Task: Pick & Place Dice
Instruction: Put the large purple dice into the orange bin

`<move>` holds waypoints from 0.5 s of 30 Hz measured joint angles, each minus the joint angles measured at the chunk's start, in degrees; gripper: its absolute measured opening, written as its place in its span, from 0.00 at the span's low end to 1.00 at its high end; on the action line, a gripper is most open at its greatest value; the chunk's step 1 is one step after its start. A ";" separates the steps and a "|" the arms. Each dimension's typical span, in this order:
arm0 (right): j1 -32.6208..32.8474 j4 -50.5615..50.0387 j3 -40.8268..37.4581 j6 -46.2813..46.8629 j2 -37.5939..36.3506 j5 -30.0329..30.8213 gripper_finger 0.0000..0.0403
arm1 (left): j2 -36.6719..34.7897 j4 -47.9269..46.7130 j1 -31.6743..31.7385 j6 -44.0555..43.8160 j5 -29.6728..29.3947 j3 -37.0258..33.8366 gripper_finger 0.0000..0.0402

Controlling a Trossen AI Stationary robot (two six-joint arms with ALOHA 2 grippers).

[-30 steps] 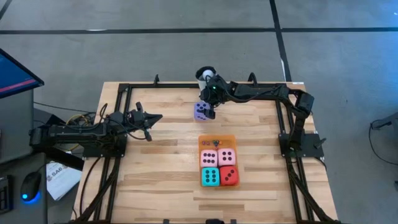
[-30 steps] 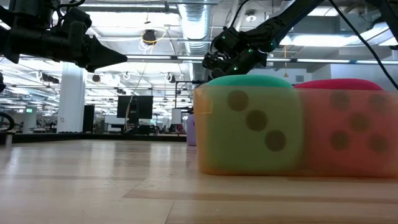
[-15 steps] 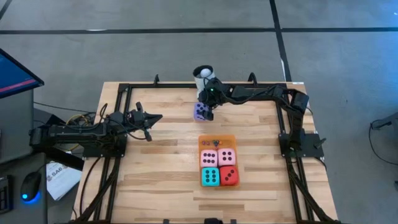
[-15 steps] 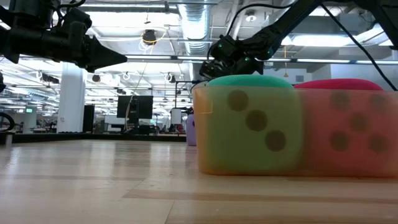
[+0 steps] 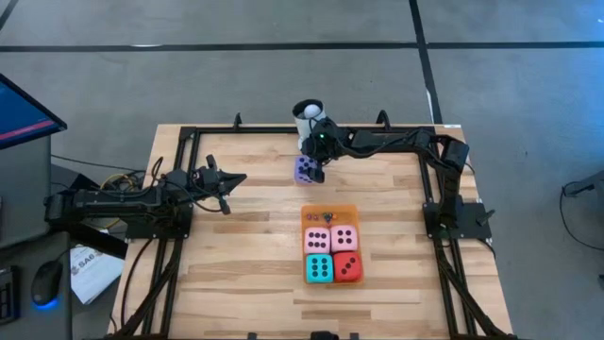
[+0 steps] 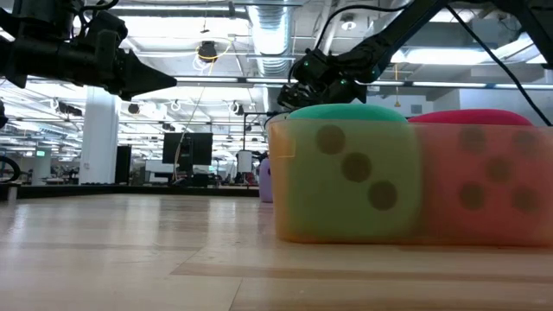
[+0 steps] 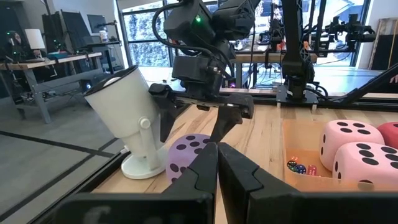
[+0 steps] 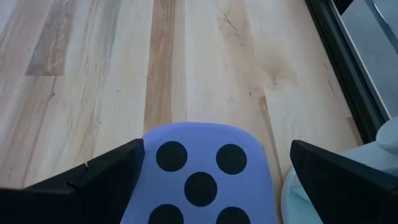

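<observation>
Four large dice [image 5: 331, 254] sit in the orange tray [image 5: 329, 212]; the purple die [image 5: 305, 169] remains at the desk's far edge, straddled ungripped by the wide-open right pincer [image 5: 315, 168]; left pincer [image 5: 231, 181] shut, idle

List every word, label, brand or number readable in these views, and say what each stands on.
"SAB...": only these letters read, on the white paper beside the table's left edge; the rest is too small.
The dice, such as the purple die, carry black pips only, no numerals.
Nothing else is legible.
</observation>
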 joint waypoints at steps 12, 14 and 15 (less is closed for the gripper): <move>0.55 -2.11 0.14 -0.25 -0.21 0.21 0.99 | 0.00 0.00 0.00 0.00 0.00 0.00 0.00; 0.55 -1.31 0.15 -0.07 -0.16 0.35 0.99 | 0.01 0.00 0.00 0.00 -0.02 0.00 0.00; 0.55 -1.63 0.54 -0.07 -0.10 0.39 0.99 | 0.00 0.00 0.00 0.00 -0.01 0.00 0.00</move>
